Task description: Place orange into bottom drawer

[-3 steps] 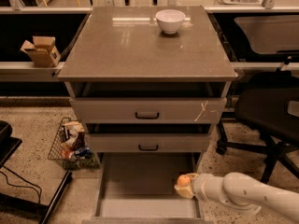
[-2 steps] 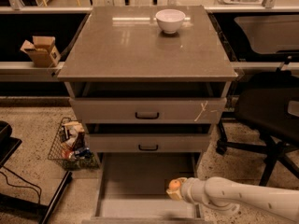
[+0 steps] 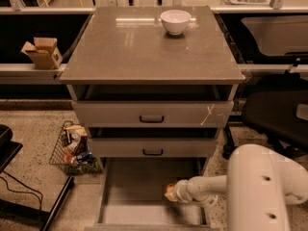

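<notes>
Cream plastic covers your gripper [image 3: 172,193], which is clenched on the small round orange [image 3: 168,188], low over the near right part of the wide grey bottom drawer [image 3: 137,179]. In the last second it has carried the fruit leftward, from the drawer's right edge to a spot above the bare floor, so the orange now looks clear of the side wall. That puts you at the release step: ease down, let go, and expect a round fruit to roll a little. Above, the two grey upper drawers [image 3: 152,113] with black handles are untouched, and the white bowl [image 3: 175,21] stands far back on the cabinet top [image 3: 125,52].
</notes>
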`<state>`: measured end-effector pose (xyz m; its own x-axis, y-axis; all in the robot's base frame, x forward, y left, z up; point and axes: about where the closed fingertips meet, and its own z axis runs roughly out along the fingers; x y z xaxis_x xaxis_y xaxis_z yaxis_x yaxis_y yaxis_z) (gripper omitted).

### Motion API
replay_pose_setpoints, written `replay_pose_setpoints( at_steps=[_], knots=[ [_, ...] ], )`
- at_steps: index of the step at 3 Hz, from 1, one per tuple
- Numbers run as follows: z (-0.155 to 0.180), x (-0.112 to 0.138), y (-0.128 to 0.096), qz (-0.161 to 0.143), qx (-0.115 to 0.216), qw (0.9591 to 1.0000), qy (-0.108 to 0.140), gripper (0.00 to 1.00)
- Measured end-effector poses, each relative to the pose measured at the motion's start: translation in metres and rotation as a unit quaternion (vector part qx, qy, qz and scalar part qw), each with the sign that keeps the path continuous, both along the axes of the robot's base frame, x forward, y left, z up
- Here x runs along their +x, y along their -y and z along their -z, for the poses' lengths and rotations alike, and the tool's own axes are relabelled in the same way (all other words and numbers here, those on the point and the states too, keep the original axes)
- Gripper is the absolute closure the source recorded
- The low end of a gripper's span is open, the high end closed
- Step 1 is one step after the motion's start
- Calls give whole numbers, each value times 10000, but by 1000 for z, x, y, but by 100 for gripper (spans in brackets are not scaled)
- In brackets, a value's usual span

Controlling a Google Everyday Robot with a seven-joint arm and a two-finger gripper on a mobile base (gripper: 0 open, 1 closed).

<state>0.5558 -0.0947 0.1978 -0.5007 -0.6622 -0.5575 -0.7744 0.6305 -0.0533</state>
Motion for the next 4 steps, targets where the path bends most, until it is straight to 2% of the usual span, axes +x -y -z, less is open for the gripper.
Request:
replay_pose_setpoints(
  at_steps=[1, 2, 3, 4],
  knots=[
    [47, 13, 1, 209, -42, 9990, -390, 100],
    [84, 13, 4, 402, -1, 9959, -809, 100],
    [85, 14, 4, 397, 6, 9960, -804, 82],
    [84, 14, 3, 393, 5, 9960, -802, 59]
  ],
)
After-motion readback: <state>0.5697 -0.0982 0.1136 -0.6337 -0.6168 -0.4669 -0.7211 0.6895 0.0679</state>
